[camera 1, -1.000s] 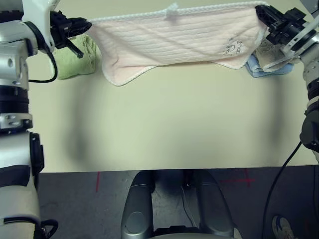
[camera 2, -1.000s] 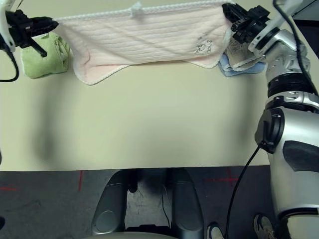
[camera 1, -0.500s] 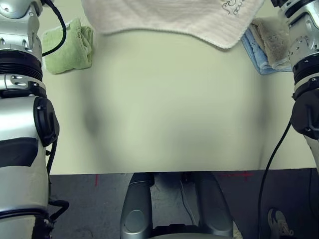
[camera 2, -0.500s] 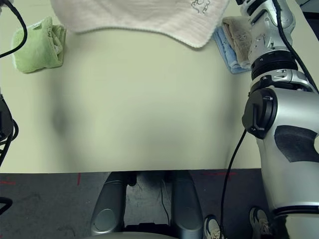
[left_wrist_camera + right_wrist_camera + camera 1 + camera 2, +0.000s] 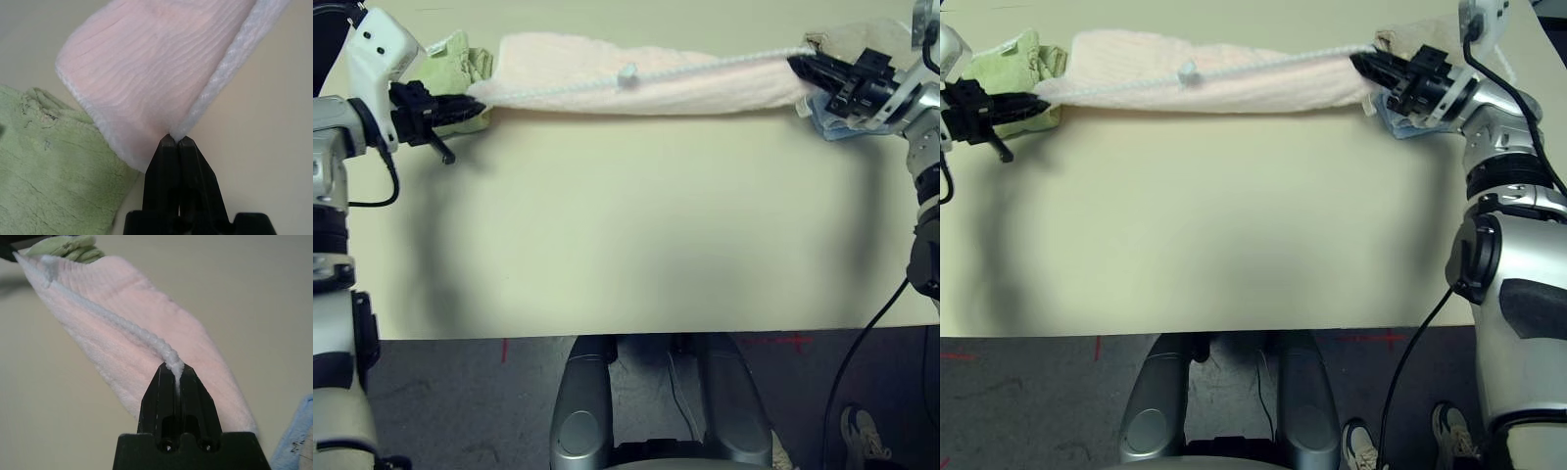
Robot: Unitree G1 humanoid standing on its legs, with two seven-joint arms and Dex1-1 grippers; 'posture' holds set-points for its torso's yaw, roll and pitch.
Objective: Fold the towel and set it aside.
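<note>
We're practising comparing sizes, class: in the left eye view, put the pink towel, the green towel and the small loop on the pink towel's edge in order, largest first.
1. Pink towel
2. Green towel, partly covered
3. Small loop

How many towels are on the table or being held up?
4 that I see: the pink one, stretched between both hands; the green one at the left; the beige one and blue one together at the right. Others could hide underneath.

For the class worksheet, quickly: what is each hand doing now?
Left hand: closed on the pink towel.
Right hand: closed, holding the towel's corded edge.
</note>
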